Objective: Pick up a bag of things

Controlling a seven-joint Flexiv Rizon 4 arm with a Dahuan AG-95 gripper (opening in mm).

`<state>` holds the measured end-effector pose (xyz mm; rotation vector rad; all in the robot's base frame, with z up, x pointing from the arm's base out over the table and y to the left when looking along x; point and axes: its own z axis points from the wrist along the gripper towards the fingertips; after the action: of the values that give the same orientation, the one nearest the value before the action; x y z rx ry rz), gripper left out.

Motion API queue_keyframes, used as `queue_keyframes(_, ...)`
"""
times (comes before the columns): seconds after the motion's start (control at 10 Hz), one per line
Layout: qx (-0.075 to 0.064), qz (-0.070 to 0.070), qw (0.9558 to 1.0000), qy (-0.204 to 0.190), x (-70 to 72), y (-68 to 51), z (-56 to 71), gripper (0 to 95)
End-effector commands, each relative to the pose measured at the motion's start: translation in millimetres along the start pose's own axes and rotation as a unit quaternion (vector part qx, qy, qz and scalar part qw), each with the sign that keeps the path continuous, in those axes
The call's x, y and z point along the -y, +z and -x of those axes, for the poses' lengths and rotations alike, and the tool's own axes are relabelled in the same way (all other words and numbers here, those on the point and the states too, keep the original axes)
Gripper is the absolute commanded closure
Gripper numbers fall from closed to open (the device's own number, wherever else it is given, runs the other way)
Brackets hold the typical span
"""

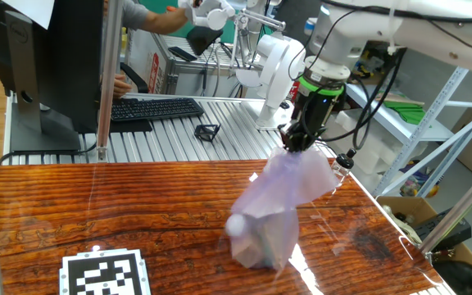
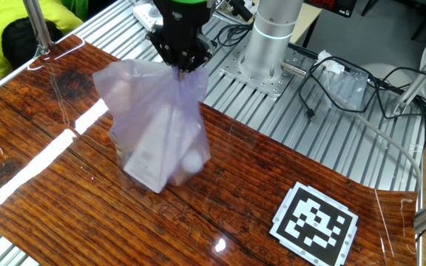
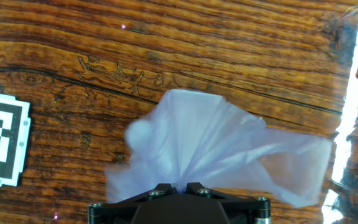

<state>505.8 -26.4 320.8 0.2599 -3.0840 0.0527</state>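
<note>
Gripper clenched on gathered top of bag. Bag hung below gripper, over wooden table; contact with table cannot be told. White ball seen through plastic. Marker card laid well apart from bag.

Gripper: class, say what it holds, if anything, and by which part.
The gripper holds the bag of things by its gathered top, pinched between the fingers. The bag hangs below it, a white ball showing through low down.
</note>
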Motion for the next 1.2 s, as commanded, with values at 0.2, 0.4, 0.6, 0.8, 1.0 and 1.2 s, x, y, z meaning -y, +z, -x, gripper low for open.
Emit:
queue_keyframes(0.2,-0.002,0.004,1.0,-0.001,2.5,-6.6,1.4,95.0)
queue_keyframes(0.4,-0.004,0.003,1.0,-0.004,4.8,-11.5,1.2,95.0)
queue_keyframes(0.6,-0.006,0.003,1.0,-0.004,4.7,-14.8,-0.8,95.0)
queue_keyframes(0.8,-0.007,0.005,1.0,-0.004,2.1,-16.3,-3.4,95.0)
queue_keyframes(1.0,-0.009,0.014,0.9998,-0.004,0.7,-17.0,-4.6,95.0)
queue_keyframes(1.2,-0.01,0.023,0.9997,-0.004,-1.8,-18.0,-6.2,95.0)
